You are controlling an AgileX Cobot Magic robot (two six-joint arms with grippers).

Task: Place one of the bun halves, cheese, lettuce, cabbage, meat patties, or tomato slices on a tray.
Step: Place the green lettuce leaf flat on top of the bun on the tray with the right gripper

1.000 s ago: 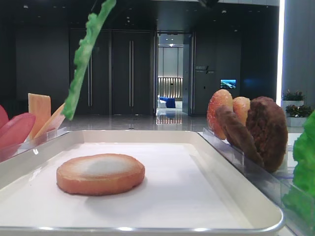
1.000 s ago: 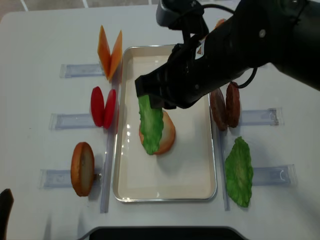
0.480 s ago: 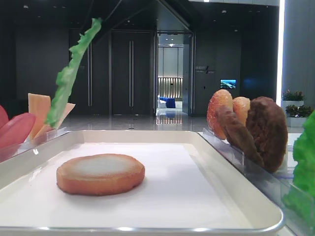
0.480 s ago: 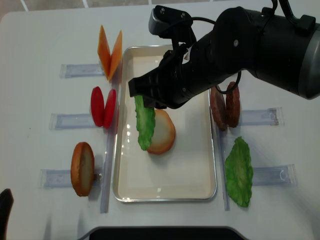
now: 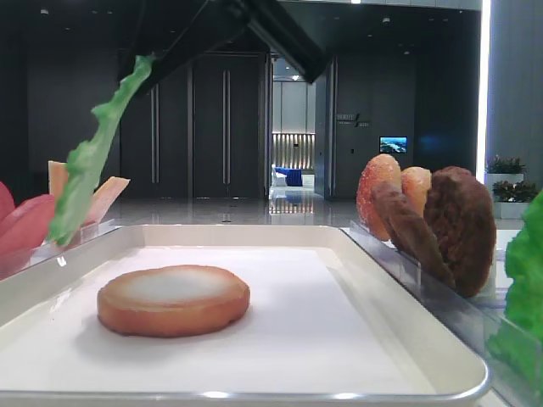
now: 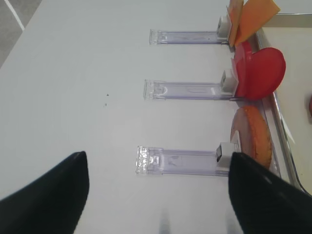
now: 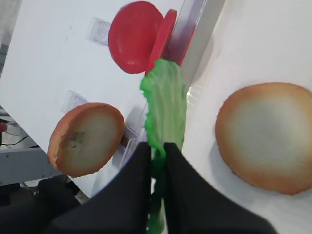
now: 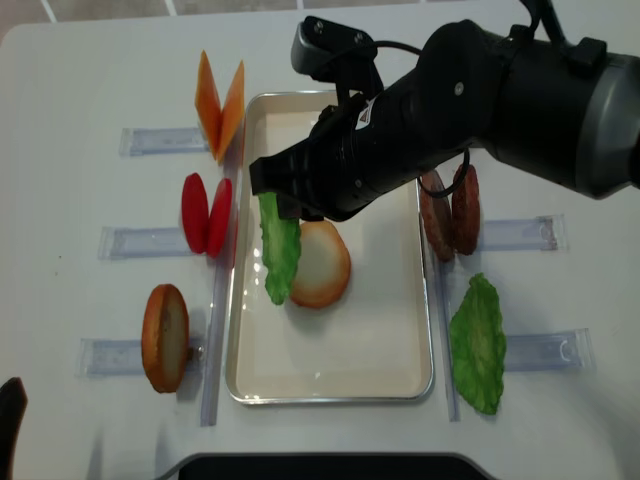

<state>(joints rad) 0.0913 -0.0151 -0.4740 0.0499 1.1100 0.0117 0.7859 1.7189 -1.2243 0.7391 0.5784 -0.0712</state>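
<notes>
My right gripper (image 8: pixel 281 203) (image 7: pixel 157 146) is shut on the top of a green ruffled lettuce leaf (image 8: pixel 280 250) (image 5: pixel 89 161) (image 7: pixel 165 105). The leaf hangs down above the left side of the white tray (image 8: pixel 340 360) (image 5: pixel 297 348), overlapping the left edge of a bun half (image 8: pixel 320 264) (image 5: pixel 174 298) (image 7: pixel 265 136) that lies flat in the tray, pale face up. Low over the table left of the holders, my left gripper (image 6: pixel 156 195) stands open with nothing between its fingers.
Clear holders flank the tray. On the left stand cheese slices (image 8: pixel 220 105), tomato slices (image 8: pixel 207 213) and another bun half (image 8: pixel 165 337). On the right stand meat patties (image 8: pixel 450 212) and a second lettuce leaf (image 8: pixel 478 343). More buns (image 5: pixel 379 191) show at the far right.
The right arm has carried the hanging lettuce leftward, from over the bun's middle to its left edge near the tray's left rim. The bun and the left gripper have not moved.
</notes>
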